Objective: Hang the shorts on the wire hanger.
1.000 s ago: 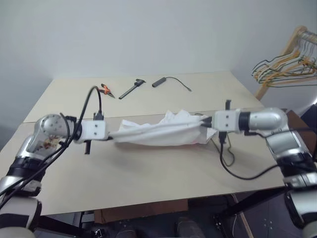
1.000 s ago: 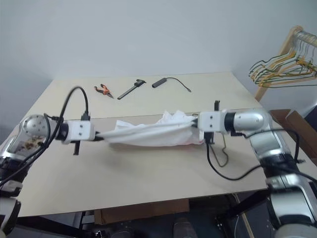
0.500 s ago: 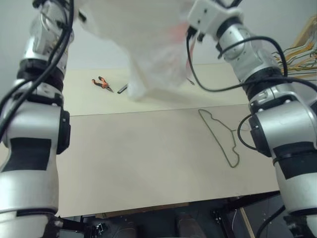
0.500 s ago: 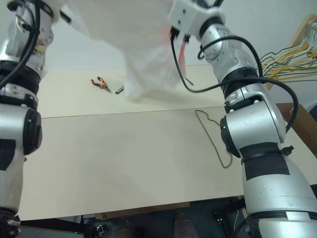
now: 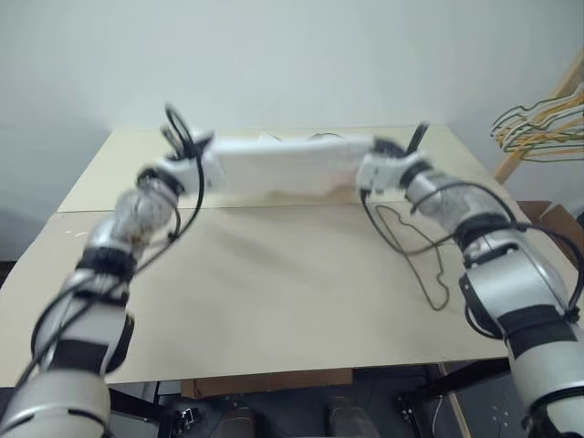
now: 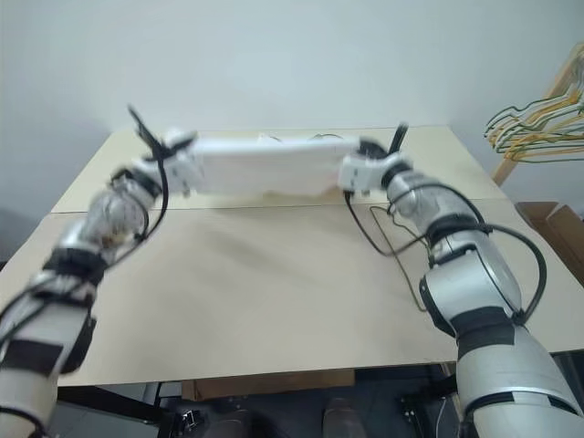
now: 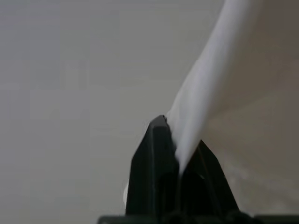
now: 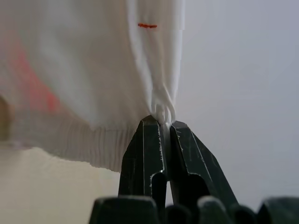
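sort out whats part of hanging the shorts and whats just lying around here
Part of the job:
- shorts, stretched between the two grippers
- wire hanger, lying on the table
- left gripper, shut on the shorts
- right gripper, shut on the shorts

Just lying about:
- hangers on the rack at the right
- cardboard box beside the table

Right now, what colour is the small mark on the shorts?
Red, a short dash on the white shorts; it shows best in the right wrist view.

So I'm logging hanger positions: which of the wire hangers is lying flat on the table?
The single grey-olive wire hanger, flat on the table beneath the right arm. The other hangers hang bunched on the wooden rack at the right edge, off the table.
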You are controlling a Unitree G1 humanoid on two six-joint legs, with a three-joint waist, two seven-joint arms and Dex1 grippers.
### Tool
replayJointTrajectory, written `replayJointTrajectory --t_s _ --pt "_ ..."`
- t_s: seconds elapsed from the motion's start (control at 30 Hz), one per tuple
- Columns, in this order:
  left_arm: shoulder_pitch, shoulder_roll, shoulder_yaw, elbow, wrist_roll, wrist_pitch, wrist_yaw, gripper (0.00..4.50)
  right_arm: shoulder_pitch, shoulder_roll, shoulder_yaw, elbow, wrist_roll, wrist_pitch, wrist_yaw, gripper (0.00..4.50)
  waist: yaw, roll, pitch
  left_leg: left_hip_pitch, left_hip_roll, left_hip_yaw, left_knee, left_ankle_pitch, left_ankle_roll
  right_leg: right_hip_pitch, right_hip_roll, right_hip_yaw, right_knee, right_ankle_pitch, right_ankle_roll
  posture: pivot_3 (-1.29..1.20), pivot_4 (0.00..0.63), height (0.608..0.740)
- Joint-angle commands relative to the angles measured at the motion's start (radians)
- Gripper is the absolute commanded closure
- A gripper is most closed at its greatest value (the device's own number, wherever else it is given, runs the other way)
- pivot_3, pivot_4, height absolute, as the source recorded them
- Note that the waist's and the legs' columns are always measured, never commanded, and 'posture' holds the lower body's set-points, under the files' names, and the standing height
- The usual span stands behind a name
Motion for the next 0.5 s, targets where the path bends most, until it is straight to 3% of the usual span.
replayJointTrajectory --t_s 0.03,0.2,0.5 --pt "0.156 0.067 0.094 -0.318 -0.12 0.133 -0.159 4.48 0.033 -0.052 0.029 -0.025 -0.029 -0.11 0.05 4.5 -0.015 0.0 0.0 -0.001 0.0 -0.001 0.0 0.001 -0.001 -0.001 0.0 0.0 0.0 0.0 0.0 0.03 0.0 0.74" --pt "0.422 0.201 0.122 -0.633 -0.216 0.304 -0.442 4.48 0.096 -0.09 0.092 -0.047 -0.09 -0.212 0.088 4.5 -0.044 0.0 0.0 0.006 0.001 -0.007 -0.001 -0.001 0.004 0.005 0.0 0.001 0.0 0.0 0.0 0.02 0.0 0.74" --pt "0.748 0.481 0.196 -1.051 -0.41 0.538 -0.854 4.48 0.186 -0.16 0.146 -0.105 -0.125 -0.378 0.157 4.5 -0.044 0.001 0.0 0.028 0.002 -0.006 -0.002 -0.004 0.008 0.026 0.001 0.002 -0.004 -0.001 -0.001 0.0 0.0 0.74"
